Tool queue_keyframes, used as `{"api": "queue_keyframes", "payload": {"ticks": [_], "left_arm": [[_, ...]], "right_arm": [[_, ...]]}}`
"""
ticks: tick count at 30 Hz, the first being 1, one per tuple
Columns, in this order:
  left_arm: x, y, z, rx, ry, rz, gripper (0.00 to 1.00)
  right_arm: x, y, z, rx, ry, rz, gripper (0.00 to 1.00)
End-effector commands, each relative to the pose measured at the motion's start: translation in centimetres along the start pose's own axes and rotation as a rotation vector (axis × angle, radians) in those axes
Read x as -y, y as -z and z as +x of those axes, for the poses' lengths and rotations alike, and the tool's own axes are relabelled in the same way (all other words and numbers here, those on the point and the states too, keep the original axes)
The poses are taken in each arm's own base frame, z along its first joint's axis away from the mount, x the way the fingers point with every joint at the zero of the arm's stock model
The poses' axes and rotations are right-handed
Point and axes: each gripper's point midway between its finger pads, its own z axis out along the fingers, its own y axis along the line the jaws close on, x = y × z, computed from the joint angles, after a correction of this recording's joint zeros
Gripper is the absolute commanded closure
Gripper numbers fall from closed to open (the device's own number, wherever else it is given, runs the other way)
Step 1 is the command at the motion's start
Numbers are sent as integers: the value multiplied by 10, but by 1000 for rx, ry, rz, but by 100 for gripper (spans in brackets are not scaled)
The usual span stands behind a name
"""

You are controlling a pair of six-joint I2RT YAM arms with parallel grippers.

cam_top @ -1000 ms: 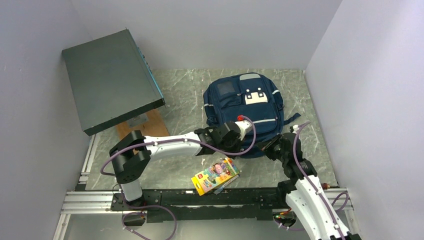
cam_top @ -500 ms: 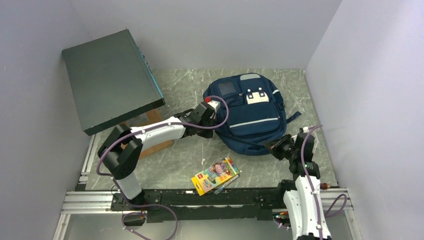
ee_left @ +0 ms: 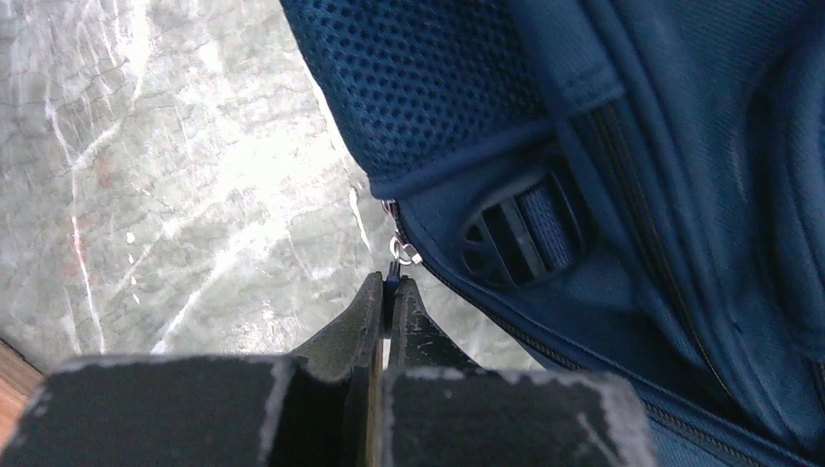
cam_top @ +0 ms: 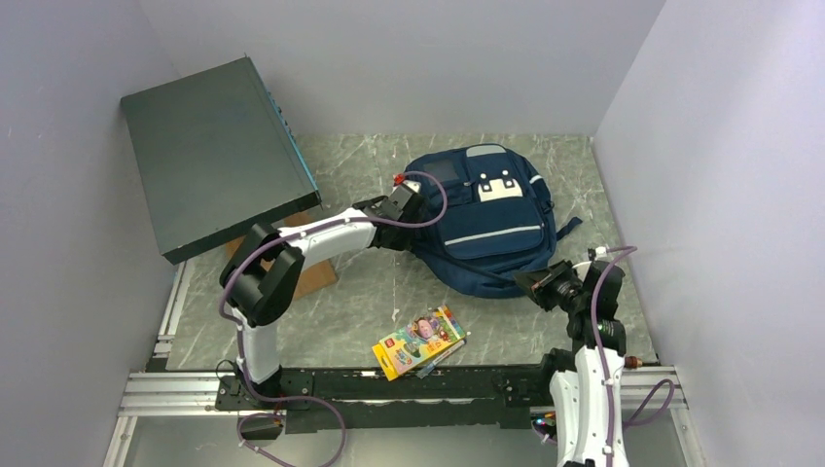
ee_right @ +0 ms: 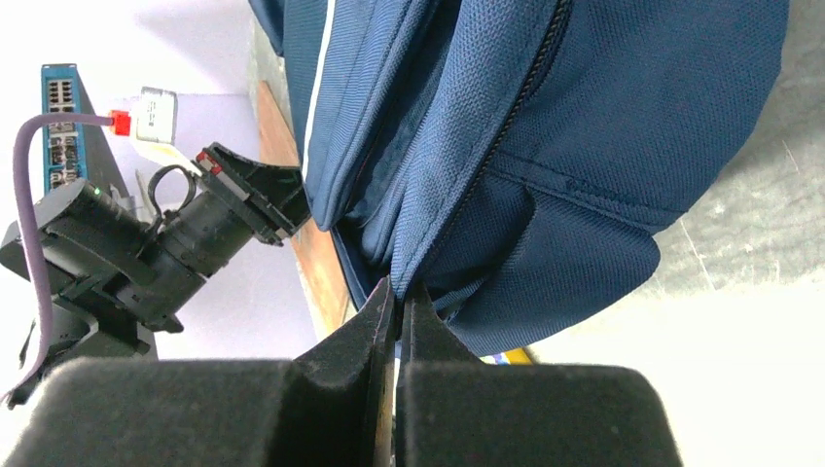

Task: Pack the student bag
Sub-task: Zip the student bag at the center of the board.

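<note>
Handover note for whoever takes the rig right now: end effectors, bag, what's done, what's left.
Left end effector: shut on the zipper pull at the side of the student bag.
Right end effector: shut on the bag's near edge, beside a zip line.
Bag lies front up on the table. Colourful box lies loose near the arm bases.
Done: both grips set.
Left: finish opening the zip, put the box in, probably zip up again.

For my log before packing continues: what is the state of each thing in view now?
student bag: lying flat, front up
left gripper: shut on the zipper pull
right gripper: shut on the bag's lower edge
colourful box: lying flat, outside the bag
dark flat box: tilted, one edge raised
</note>
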Motion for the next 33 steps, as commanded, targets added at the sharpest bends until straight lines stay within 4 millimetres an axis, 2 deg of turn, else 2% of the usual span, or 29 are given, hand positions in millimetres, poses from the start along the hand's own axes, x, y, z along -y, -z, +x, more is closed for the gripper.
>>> {"api": "queue_keyframes", "payload": {"ticks": [1,3,7,9,12,14,15,18,20,23,26,29,33], "left_arm": [[-78,-1,-8,-6,14,-319,100],[-75,-1,-9,-8,22,-288,100],[-55,6,-13,7,47,-164,98],[-45,12,-13,3,50,-96,84],[-30,23,-15,3,62,-5,54],[-21,34,-19,11,62,47,40],[-17,40,-21,16,54,62,38],[0,70,-29,59,21,136,36],[17,91,-35,111,-10,216,36],[44,126,-38,183,-69,363,35],[65,157,-35,222,-125,514,33],[80,186,-34,261,-187,657,33],[86,221,-36,290,-275,760,31]], "right_arm": [[-40,15,-26,87,111,-75,100],[-45,15,-30,97,160,-88,100],[-52,16,-14,-27,230,-135,100],[-52,18,-7,-54,277,-154,100],[-47,18,1,-76,333,-169,100],[-38,14,10,-105,331,-184,100],[-34,12,15,-121,320,-191,100],[-21,2,32,-164,285,-197,100],[-9,-6,45,-194,277,-171,95],[5,-18,70,-256,281,-135,86],[12,-26,95,-335,306,-110,76],[13,-30,102,-357,369,-86,62],[12,-35,98,-364,418,-63,47]]}}
